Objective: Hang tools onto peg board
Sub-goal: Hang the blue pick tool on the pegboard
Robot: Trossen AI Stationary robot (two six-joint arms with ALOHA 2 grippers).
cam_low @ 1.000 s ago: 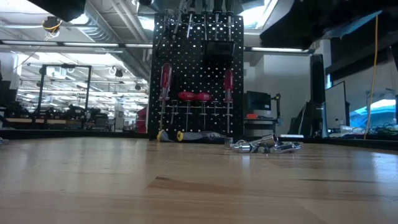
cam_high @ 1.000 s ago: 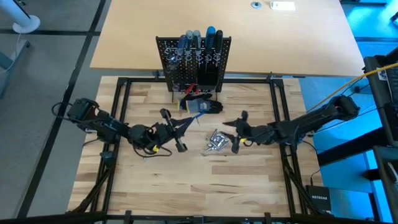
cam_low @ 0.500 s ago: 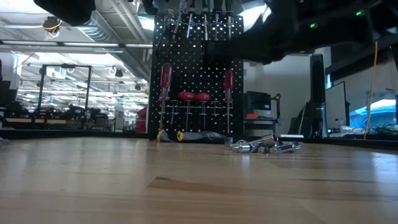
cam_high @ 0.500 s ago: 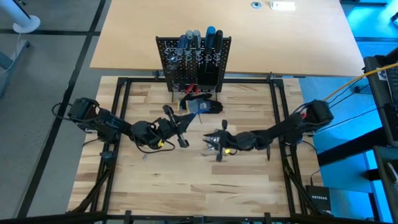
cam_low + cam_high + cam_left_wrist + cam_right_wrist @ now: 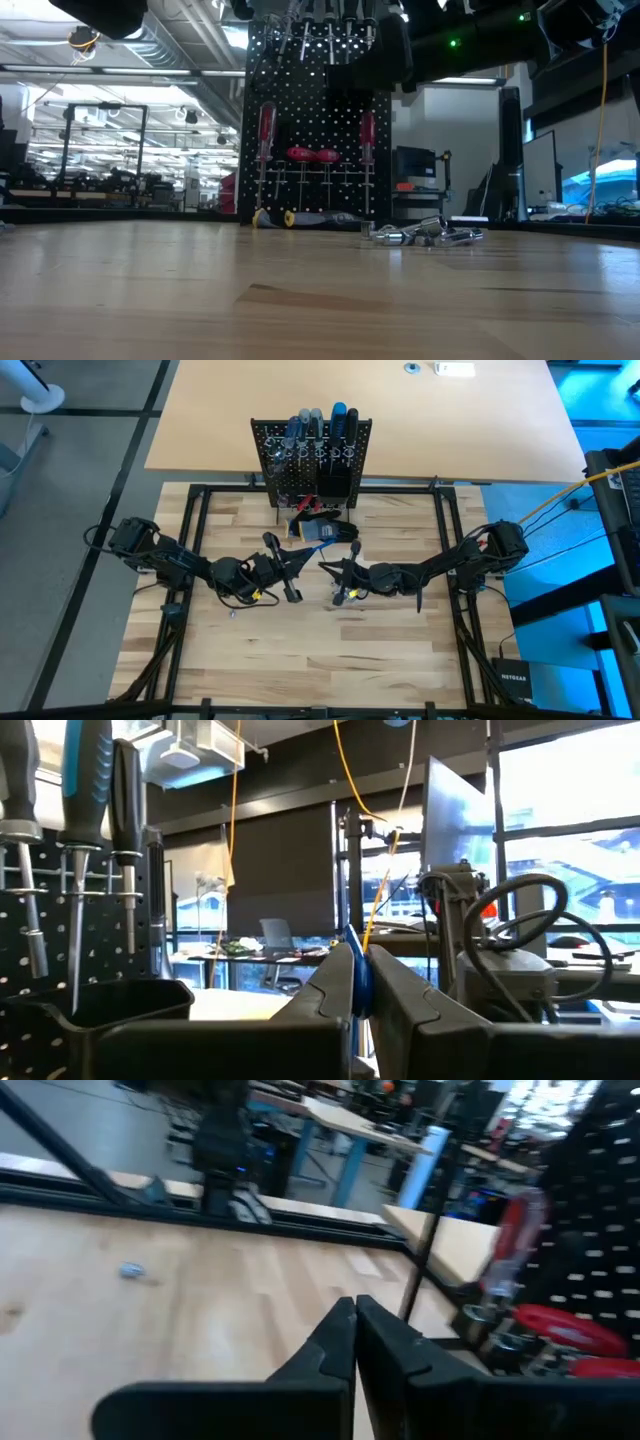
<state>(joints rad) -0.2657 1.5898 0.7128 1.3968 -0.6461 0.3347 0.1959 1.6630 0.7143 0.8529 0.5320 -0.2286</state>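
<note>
Left gripper [image 5: 357, 982] is pinched on a thin blue tool [image 5: 356, 975], up near the peg board [image 5: 311, 458]. Right gripper [image 5: 354, 1327] is closed w/ nothing in it, well above the silver pieces [image 5: 425, 235].

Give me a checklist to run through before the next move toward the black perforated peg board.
1. Left gripper shut on a thin blue piece: ok.
2. What that piece is: cannot tell.
3. Right gripper holding a tool: not ok; it is shut with nothing showing between its fingers.
4. Shiny silver metal pieces picked up: not ok; they lie in a heap on the wooden table.
5. Black perforated peg board upright: ok.
6. Free ring holder for the held piece: cannot tell.
</note>
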